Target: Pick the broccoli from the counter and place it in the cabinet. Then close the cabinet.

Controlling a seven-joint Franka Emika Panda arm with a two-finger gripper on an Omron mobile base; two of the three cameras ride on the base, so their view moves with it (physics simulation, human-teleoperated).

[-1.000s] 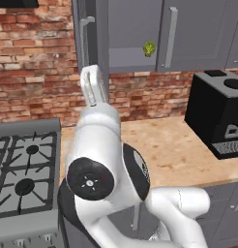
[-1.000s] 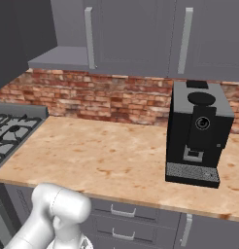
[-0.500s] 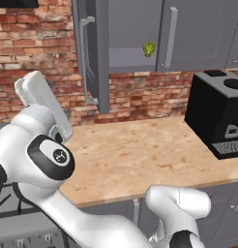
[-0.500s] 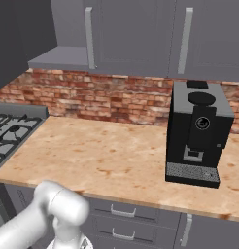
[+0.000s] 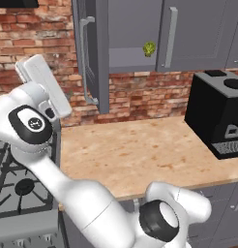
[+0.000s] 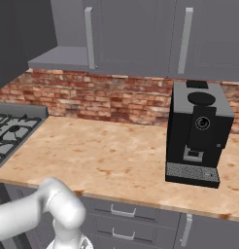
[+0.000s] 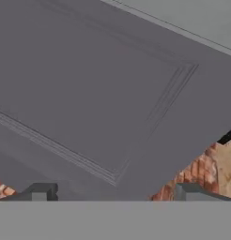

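Broccoli already on cabinet shelf, far from fingers. Fingers spread, empty, just short of open door. Door stiff, hinged, swings light; push flat panel, no grip needed.

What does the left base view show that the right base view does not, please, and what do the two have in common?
Left base view: the broccoli sitting on the cabinet's shelf, and the open cabinet door swung out toward the camera with its bar handle.

Right base view: the under-counter drawers with their handles, and the coffee machine's front panel.

Both: the tan counter, the black coffee machine, the brick backsplash, the gas stove and the grey wall cabinet.
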